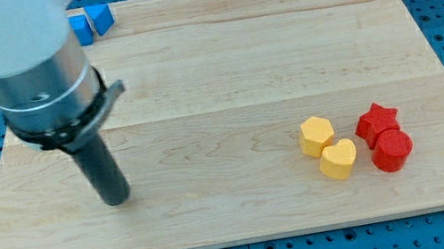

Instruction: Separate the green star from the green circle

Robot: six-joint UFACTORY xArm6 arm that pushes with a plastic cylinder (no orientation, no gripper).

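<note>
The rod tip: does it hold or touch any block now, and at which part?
Nothing is held. My tip rests on the bare board, far left of the yellow hexagon and touching no block.

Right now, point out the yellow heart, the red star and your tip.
yellow heart (338, 160), camera view, middle of its top face
red star (377, 121), camera view, centre of its top
my tip (116, 199), camera view, rod's very end

Green star: not visible anywhere on the board (237, 50); shape, pose and place cannot be told.
Green circle: not visible either; pose and place cannot be told.
Hidden area: view's upper left corner covered by the arm (37, 74); unclear whether either piece lies behind it.
</note>
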